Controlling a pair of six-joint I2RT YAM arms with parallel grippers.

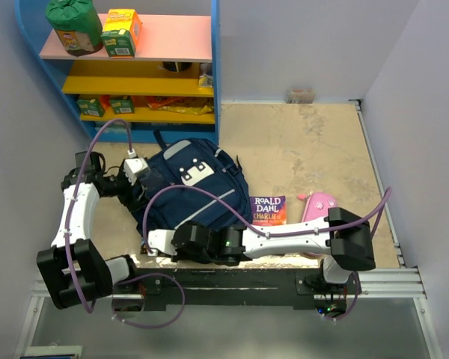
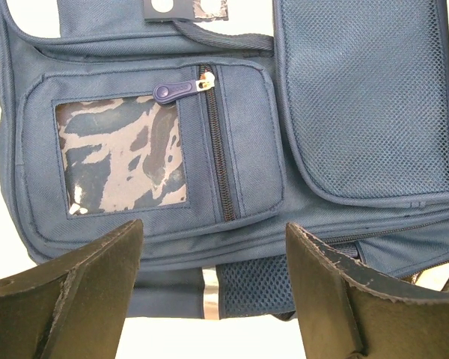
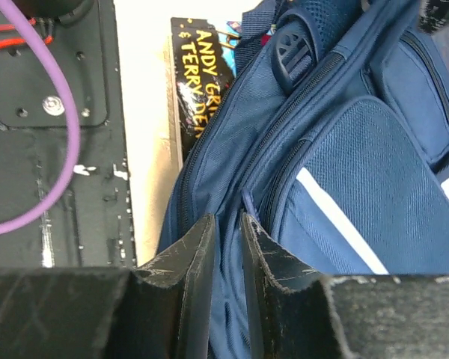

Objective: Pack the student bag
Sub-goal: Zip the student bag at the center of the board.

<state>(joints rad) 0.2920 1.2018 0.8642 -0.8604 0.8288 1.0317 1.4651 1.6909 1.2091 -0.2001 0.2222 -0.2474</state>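
The navy student bag [image 1: 194, 187] lies flat on the floor in the middle, its white patch facing up. My left gripper [image 1: 138, 176] hovers at the bag's left side. In the left wrist view it [image 2: 213, 232] is open above a zipped front pocket with a clear window [image 2: 120, 153]. My right gripper [image 1: 151, 243] is at the bag's near left corner. In the right wrist view its jaws [image 3: 227, 221] stand narrow with the bag's fabric [image 3: 344, 172] showing between them, next to a zipper line.
A black book [image 3: 198, 82] lies against the bag's near edge by the arm rail. A purple Roald Dahl book [image 1: 268, 210] and a pink pencil case [image 1: 320, 206] lie right of the bag. A blue shelf unit [image 1: 135, 60] with boxes stands behind it.
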